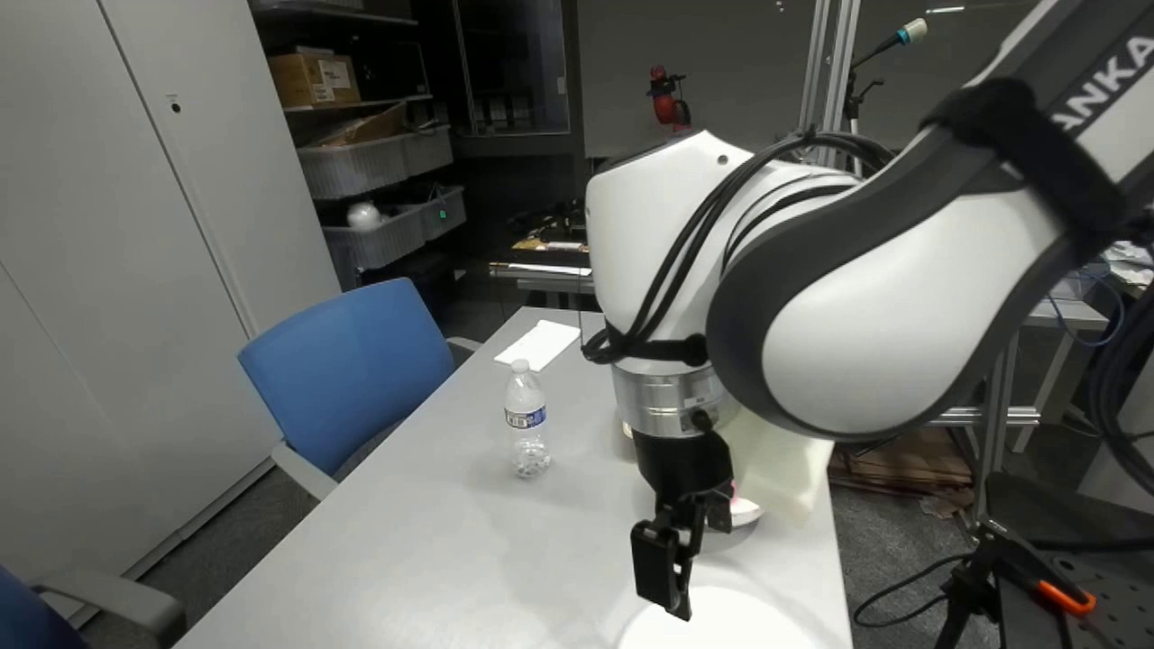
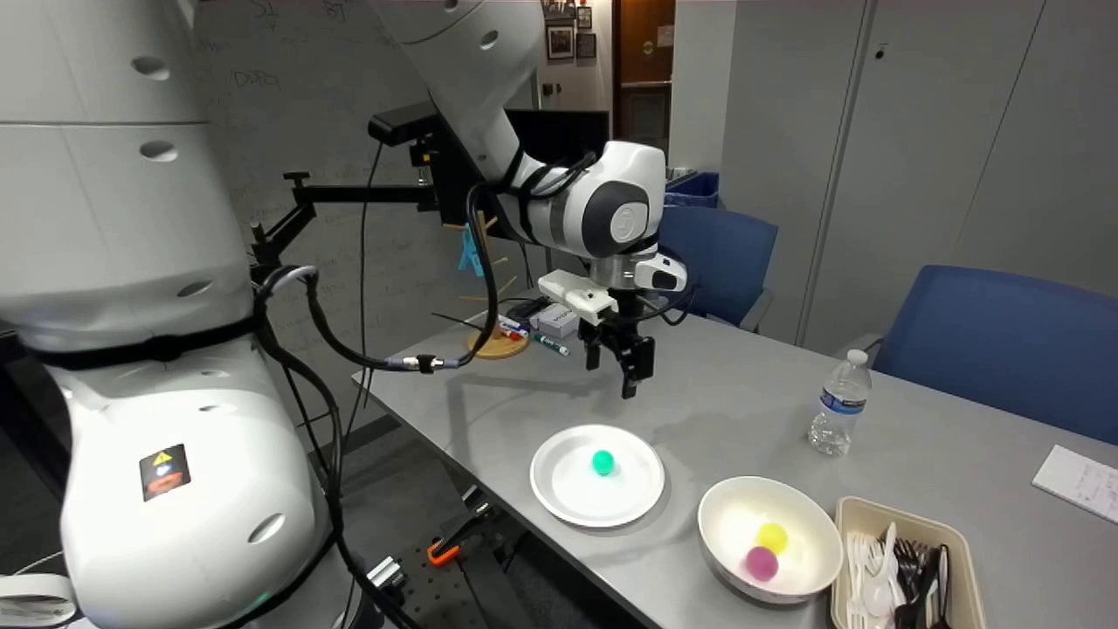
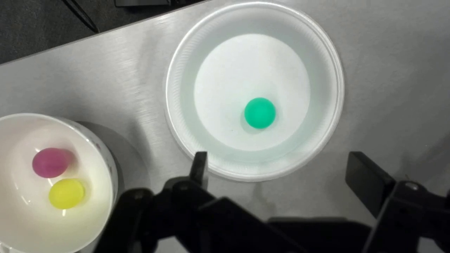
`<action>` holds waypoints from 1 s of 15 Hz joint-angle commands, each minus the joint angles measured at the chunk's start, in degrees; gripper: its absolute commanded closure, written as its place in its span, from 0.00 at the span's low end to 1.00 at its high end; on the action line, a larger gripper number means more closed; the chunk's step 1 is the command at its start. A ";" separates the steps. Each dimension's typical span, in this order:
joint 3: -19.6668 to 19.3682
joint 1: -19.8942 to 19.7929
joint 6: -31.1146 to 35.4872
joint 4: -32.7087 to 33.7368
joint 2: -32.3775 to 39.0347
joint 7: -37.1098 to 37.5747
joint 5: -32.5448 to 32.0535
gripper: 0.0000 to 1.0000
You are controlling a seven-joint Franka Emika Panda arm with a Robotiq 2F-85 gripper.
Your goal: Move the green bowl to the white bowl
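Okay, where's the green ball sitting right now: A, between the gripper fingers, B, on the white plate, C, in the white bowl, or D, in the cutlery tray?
B: the wrist view shows the green ball on the white plate, apart from the white bowl.

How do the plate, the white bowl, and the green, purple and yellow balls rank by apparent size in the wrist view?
1. Plate
2. White bowl, cut off at the left edge, ranked by what shows
3. Green ball, purple ball and yellow ball: too alike to rank
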 commanded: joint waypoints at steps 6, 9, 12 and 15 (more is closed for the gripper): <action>-3.13 1.12 6.99 6.64 16.82 -2.87 0.15 0.00; -2.64 1.66 8.49 7.50 19.80 -3.90 0.85 0.00; -2.90 2.62 10.00 7.86 22.12 -3.83 0.61 0.00; -3.92 3.56 11.56 8.59 24.50 -3.46 -0.24 0.00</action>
